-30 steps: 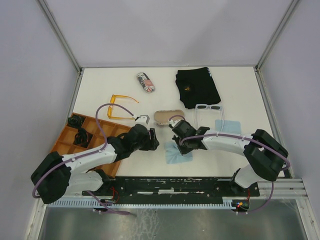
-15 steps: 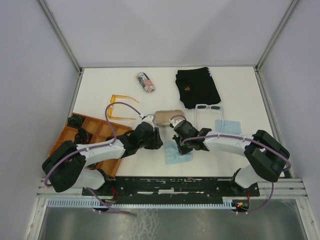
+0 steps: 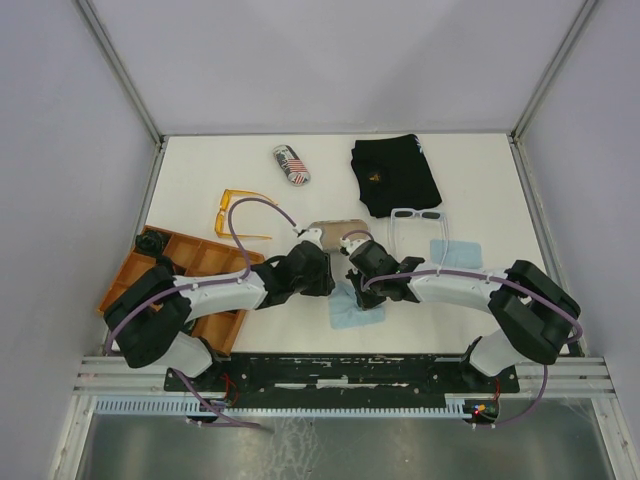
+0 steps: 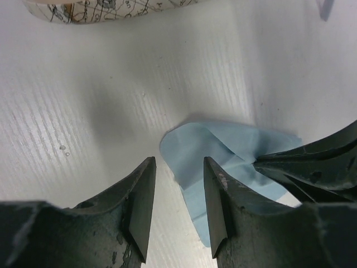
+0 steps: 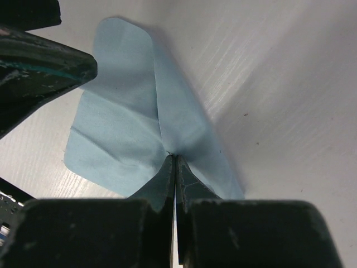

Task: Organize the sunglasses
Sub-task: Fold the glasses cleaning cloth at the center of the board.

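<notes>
Right gripper [image 5: 174,159] pressed together, pinching cloth [image 5: 122,111] at its fold, near centre of table [image 3: 480,170]. Left gripper [image 4: 177,167] spread, jaws straddling the cloth's 9 o'clock edge. Case [image 3: 335,233] just beyond at 12. Orange sunglasses [image 3: 235,212] at 10 o'clock, white sunglasses [image 3: 418,215] at 2, both lying on the table, well apart

White arms [image 3: 215,292] with black joints [image 3: 300,274] and purple cables [image 3: 247,199]; scuffed black left end effector [image 4: 175,212].

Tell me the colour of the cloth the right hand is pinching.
Plain light blue. The cloth shows best in the right wrist view.
</notes>
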Available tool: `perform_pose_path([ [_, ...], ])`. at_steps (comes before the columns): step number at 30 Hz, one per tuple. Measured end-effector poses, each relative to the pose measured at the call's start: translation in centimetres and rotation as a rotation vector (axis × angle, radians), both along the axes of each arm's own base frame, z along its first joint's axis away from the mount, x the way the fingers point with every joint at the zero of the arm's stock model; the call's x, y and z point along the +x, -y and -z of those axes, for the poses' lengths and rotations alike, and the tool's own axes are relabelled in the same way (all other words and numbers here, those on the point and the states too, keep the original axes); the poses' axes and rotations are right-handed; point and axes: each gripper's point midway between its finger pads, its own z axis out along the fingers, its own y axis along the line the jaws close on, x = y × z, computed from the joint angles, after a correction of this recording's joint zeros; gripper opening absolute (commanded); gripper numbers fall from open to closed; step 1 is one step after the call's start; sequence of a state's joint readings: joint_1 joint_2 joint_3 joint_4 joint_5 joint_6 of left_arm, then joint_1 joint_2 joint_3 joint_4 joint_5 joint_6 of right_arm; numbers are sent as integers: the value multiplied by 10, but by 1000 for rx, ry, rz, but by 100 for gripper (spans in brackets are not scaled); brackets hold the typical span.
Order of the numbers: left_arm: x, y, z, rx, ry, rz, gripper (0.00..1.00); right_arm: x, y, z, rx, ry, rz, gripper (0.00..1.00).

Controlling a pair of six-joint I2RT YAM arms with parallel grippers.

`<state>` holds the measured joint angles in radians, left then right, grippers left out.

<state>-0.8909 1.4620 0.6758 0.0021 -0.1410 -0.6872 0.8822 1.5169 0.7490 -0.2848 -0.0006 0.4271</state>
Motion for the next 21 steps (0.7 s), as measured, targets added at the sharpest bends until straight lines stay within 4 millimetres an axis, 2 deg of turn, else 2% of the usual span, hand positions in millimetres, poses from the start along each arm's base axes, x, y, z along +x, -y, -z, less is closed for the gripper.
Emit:
perform_pose_path([
  [10, -4, -6, 18, 96, -17, -15, 44, 0, 0, 0, 1, -1, 0, 0],
  [21, -3, 2, 24, 134, -4, -10, 42, -1, 0, 0, 7, -1, 2, 0],
])
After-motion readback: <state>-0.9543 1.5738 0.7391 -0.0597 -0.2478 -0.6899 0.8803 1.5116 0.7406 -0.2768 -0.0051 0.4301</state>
